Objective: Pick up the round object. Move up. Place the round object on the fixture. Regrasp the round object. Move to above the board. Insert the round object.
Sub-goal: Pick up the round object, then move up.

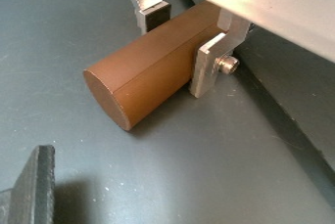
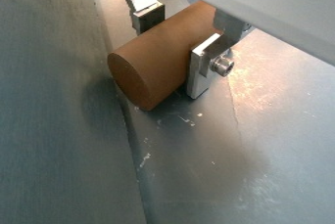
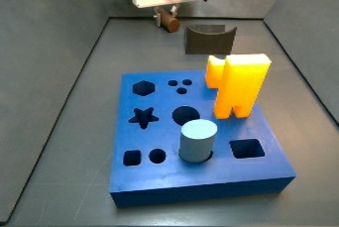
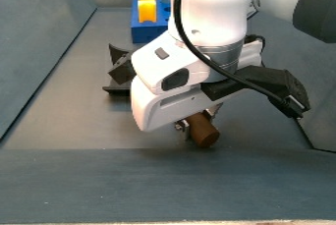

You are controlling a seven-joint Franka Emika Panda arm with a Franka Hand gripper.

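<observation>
- We see the hand [image 1: 183, 40] clamped on the peg [image 1: 147, 71]; silver fingers [image 1: 210, 64] press both its sides in both wrist views
- In a side view the peg [image 3: 169, 19] lies on the grey floor at the far end, near the fixture [image 3: 209, 40], apart from it
- The board [image 3: 199, 176] lies nearer us; a yellow block [image 3: 239, 82] and a pale cylinder [image 3: 197, 140] stand on it

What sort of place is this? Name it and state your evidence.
Probably a robot test cell for peg insertion. The gripper holds the round object on a grey walled floor; nearby stand the blue board with shaped holes and the dark fixture.
</observation>
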